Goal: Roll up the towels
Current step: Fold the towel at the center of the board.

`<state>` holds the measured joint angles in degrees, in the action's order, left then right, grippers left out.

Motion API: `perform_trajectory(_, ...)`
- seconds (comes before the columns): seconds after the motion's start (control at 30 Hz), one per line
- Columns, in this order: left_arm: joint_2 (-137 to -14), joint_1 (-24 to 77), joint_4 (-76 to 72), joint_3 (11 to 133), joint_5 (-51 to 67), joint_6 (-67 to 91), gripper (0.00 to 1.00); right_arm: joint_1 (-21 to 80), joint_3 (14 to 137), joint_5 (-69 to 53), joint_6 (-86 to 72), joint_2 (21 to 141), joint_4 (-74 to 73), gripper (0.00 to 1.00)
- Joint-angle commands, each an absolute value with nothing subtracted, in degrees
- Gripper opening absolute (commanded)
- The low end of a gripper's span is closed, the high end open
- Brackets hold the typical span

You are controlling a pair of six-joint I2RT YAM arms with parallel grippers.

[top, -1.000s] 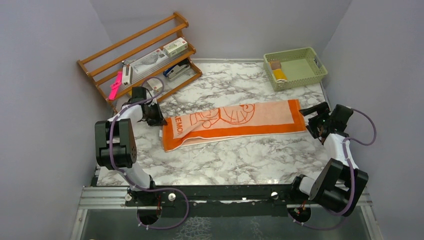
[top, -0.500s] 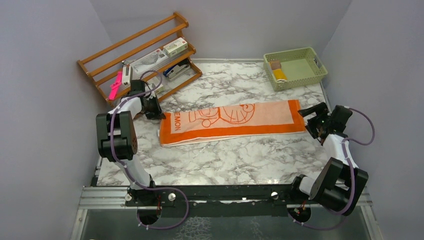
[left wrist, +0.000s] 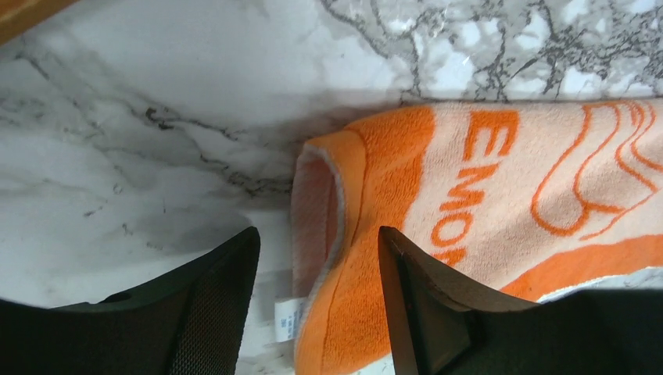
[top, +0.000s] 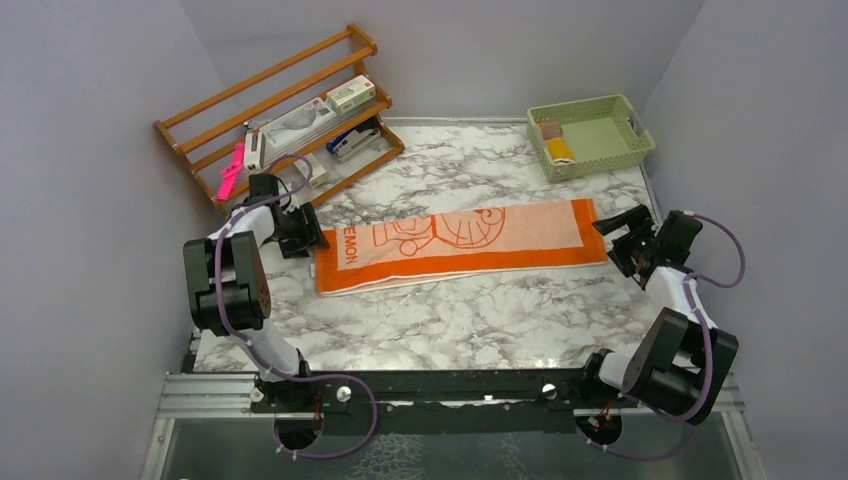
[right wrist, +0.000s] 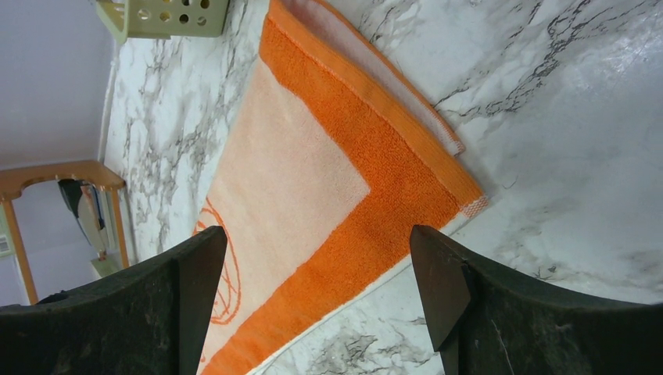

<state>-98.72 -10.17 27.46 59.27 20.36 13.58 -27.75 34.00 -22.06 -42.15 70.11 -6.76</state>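
Well, from above the orange towel (top: 455,247) lies folded lengthwise on the marble table (top: 480,320), my left gripper (top: 303,238) at one end, my right gripper (top: 614,233) just off the other. At my left wrist the jaws stand apart around the folded edge, gripping nothing; closing here might catch one layer and skew the roll. At my right wrist they gape above the corner; a nudge could unfold it.
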Motion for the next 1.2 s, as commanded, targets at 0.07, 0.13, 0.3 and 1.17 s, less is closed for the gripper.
perform_trajectory(0.07,-94.7,-11.3,28.4,54.1,20.7,13.7,0.59,-27.3,32.8,-24.4,-40.8,70.6,-3.7,0.88)
perform_trajectory(0.13,-93.6,-11.3,28.4,53.0,20.7,13.9,0.59,-27.3,32.6,-24.7,-40.8,70.6,-3.5,0.89)
perform_trajectory(0.3,-92.8,-11.3,28.7,50.6,22.9,14.4,0.47,-27.2,32.5,-25.5,-40.9,71.1,-3.0,0.89)
perform_trajectory(1.17,-72.8,-12.0,41.6,55.4,-17.5,28.6,0.00,-17.4,34.9,-19.2,-39.4,67.7,-6.4,0.88)
